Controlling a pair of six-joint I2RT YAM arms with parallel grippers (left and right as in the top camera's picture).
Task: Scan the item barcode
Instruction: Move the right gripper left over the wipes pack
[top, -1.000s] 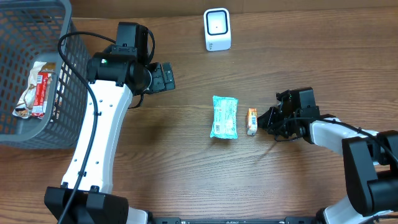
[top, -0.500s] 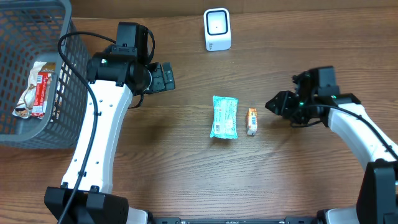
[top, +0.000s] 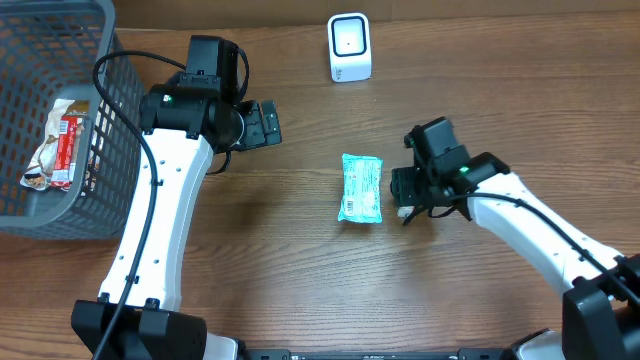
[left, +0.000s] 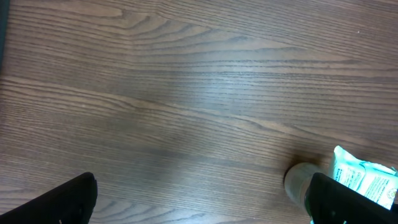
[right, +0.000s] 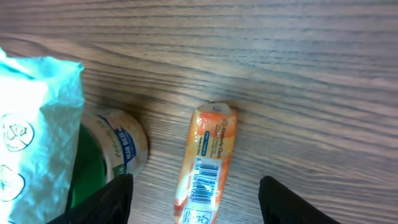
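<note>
Jaws gape on left gripper (left: 199, 202) and right gripper (right: 200, 198) alike, the latter straddling a small oblong orange plastic packet (right: 206, 163), barcode up, presumably bound for the white boxy plastic scanner (top: 349, 47) at twelve o'clock.

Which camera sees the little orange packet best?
The right wrist view: the orange packet is close up, its barcode showing. Overhead, the right arm hides nearly all of it. The left wrist view misses it, showing the teal packet and a round object beside it.

Grey basket (top: 30, 40) far left, snack wrapper (top: 60, 140) inside.
</note>
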